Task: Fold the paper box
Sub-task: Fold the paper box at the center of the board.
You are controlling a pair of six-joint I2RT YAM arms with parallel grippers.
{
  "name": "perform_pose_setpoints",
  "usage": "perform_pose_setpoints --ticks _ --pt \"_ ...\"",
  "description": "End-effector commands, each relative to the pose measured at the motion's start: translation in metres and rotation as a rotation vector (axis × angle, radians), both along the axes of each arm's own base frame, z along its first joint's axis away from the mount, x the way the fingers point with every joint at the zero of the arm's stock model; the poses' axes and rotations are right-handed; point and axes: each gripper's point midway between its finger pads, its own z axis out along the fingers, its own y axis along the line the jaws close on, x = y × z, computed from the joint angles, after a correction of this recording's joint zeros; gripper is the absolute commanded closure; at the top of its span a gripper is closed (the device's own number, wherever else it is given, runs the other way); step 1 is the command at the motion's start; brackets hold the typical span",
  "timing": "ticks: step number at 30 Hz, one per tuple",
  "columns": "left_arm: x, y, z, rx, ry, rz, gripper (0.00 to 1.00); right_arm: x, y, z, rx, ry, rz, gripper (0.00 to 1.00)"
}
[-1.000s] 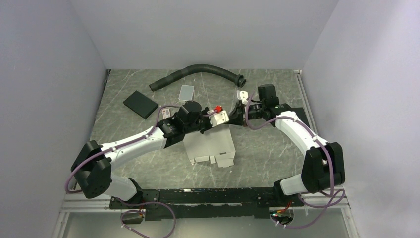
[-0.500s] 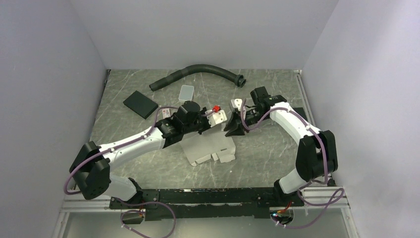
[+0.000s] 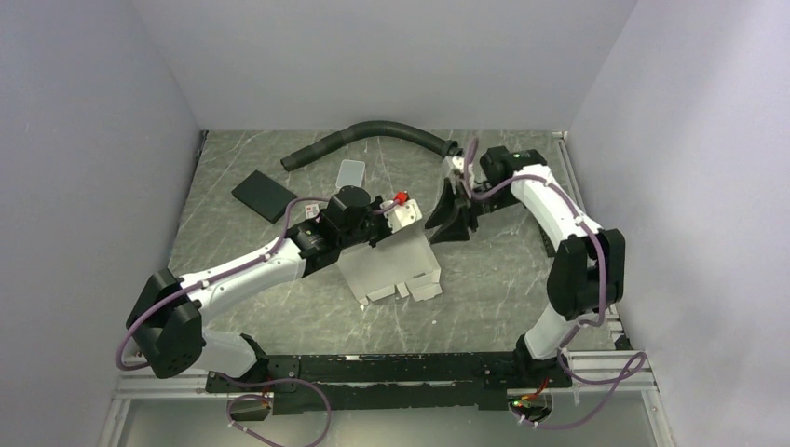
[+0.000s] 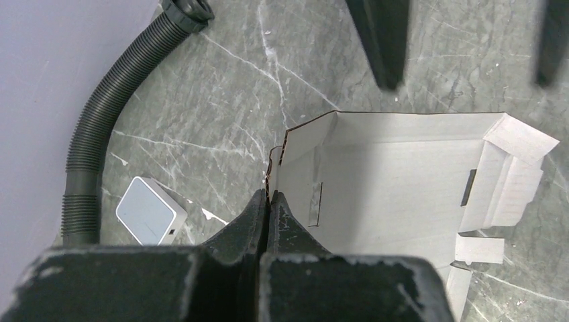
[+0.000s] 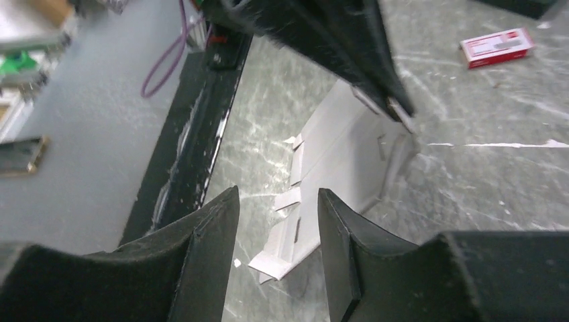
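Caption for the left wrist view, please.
Left tool shut on the edge of the partly folded paper box; black hose and grey tile nearby.

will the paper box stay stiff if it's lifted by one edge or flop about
Probably floppy: the paper box is a thin creased sheet, so it likely hinges at its folds. Likely very light too, since the left pincer pinches just one edge.

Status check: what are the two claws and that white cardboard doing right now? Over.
Left gripper shut on paper box corner. Right gripper open, empty, off the box. Flaps not yet tucked. Black hose and grey tile lie clear behind.
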Motion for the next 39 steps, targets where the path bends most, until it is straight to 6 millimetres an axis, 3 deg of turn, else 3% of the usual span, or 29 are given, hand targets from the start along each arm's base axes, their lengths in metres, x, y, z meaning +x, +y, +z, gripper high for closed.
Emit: perform_pose_setpoints --ticks 1,2,3,4,5,8,10,12,17,20,27,31,39 --pt "-0.001 -0.001 0.029 -0.073 -0.052 0.003 1.0 0.027 -0.017 0.047 0.185 0.218 -0.148 0.53" --pt "-0.001 -0.002 0.03 -0.074 -0.052 0.002 1.0 0.036 -0.021 0.049 0.2 0.274 -0.176 0.56" --pt "-0.001 -0.002 0.03 -0.074 -0.054 0.002 1.0 0.043 -0.023 0.048 0.2 0.329 -0.194 0.5" --pt "-0.001 -0.002 0.031 -0.077 -0.053 0.0 1.0 0.049 -0.024 0.045 0.185 0.381 -0.207 0.12" --pt "-0.002 -0.003 0.031 -0.076 -0.052 -0.003 1.0 0.052 -0.023 0.04 0.161 0.408 -0.221 0.02" --pt "-0.001 -0.004 0.031 -0.072 -0.05 -0.004 1.0 0.067 -0.01 0.018 0.026 0.428 -0.351 0.0" --pt "-0.001 -0.005 0.031 -0.071 -0.051 -0.004 1.0 0.08 -0.009 0.02 0.008 0.331 -0.488 0.0" --pt "-0.001 -0.006 0.032 -0.071 -0.05 -0.005 1.0 0.09 -0.01 0.027 0.028 0.347 -0.564 0.0" --pt "-0.002 -0.005 0.035 -0.072 -0.059 -0.004 1.0 0.1 -0.006 0.023 0.035 0.559 -0.68 0.01" --pt "-0.001 -0.006 0.035 -0.072 -0.061 -0.002 1.0 0.102 0.001 0.011 0.003 0.676 -0.742 0.07" --pt "0.0 -0.007 0.038 -0.071 -0.07 0.003 1.0 0.093 0.021 -0.005 -0.081 0.686 -0.72 0.21" --pt "0.001 -0.005 0.038 -0.067 -0.075 0.01 1.0 0.089 0.022 -0.01 -0.108 0.66 -0.719 0.36" --pt "0.002 -0.004 0.038 -0.063 -0.079 0.018 1.0 0.079 0.024 -0.018 -0.153 0.612 -0.689 0.5"
